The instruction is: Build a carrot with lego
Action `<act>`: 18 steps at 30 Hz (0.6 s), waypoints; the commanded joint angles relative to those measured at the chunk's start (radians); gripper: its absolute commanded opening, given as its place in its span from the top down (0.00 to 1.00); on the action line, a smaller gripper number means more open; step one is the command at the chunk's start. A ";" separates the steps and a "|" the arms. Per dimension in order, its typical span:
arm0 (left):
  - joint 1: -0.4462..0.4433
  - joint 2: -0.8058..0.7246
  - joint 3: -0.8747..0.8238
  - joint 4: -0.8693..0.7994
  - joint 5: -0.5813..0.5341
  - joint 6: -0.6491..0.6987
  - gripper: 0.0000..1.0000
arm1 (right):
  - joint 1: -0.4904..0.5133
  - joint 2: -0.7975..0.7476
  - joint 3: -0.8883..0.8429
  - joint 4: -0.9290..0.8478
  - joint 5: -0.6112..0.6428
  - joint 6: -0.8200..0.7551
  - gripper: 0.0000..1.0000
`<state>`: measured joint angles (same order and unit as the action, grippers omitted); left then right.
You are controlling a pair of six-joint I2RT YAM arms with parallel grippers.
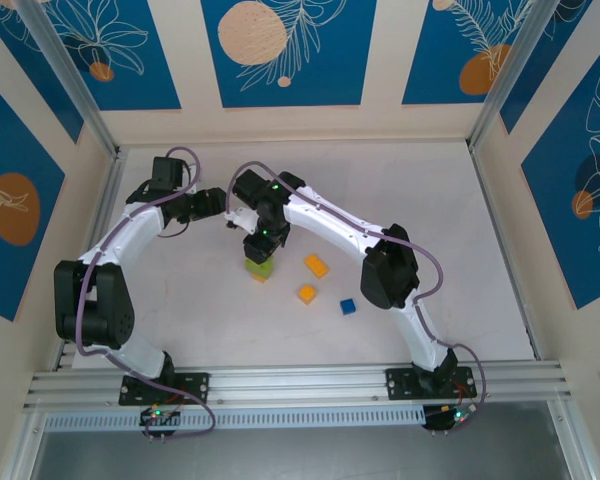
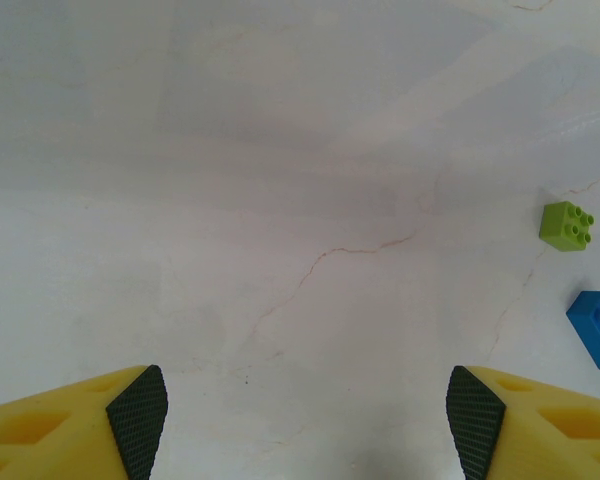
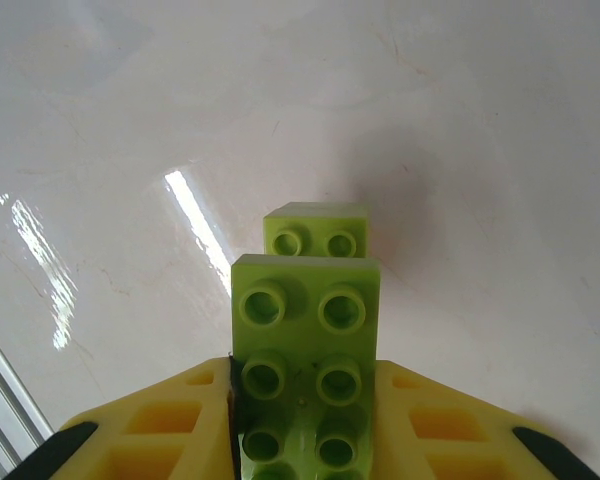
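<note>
The right gripper [image 3: 305, 405] is closed narrowly on a lime green brick [image 3: 305, 330] at the bottom centre of the right wrist view. Its yellow fingers [image 3: 170, 420] press the brick's two long sides, and the studs face the camera. Just beyond, mid-frame, a second lime green brick [image 3: 316, 230] sits on the white table [image 3: 460, 150]; I cannot tell whether the two touch. From above, this gripper is at the centre of the frame with lime green showing under it. To its right lies an orange brick [image 1: 316, 265], with a second orange brick [image 1: 306, 293] a little lower and a blue brick [image 1: 348, 307] further to the lower right, all apart from one another. The left gripper [image 2: 307, 425] stands wide with nothing between its black pads [image 2: 140, 420], which sit in the lower corners of the left wrist view. A small lime piece [image 2: 567, 224] and a blue piece [image 2: 597, 330] lie at that view's right edge
</note>
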<state>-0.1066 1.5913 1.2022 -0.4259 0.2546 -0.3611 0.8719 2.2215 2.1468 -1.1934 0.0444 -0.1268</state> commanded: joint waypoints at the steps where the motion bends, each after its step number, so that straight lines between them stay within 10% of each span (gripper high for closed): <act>1: 0.020 -0.016 -0.002 0.014 0.018 -0.003 0.23 | -0.003 0.013 0.028 -0.014 -0.043 0.001 0.69; 18: 0.025 -0.011 0.000 0.019 0.025 -0.004 0.23 | -0.004 0.044 0.013 -0.008 -0.045 -0.007 0.69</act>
<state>-0.1009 1.5913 1.2022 -0.4255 0.2584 -0.3611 0.8719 2.2364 2.1468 -1.1931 0.0353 -0.1276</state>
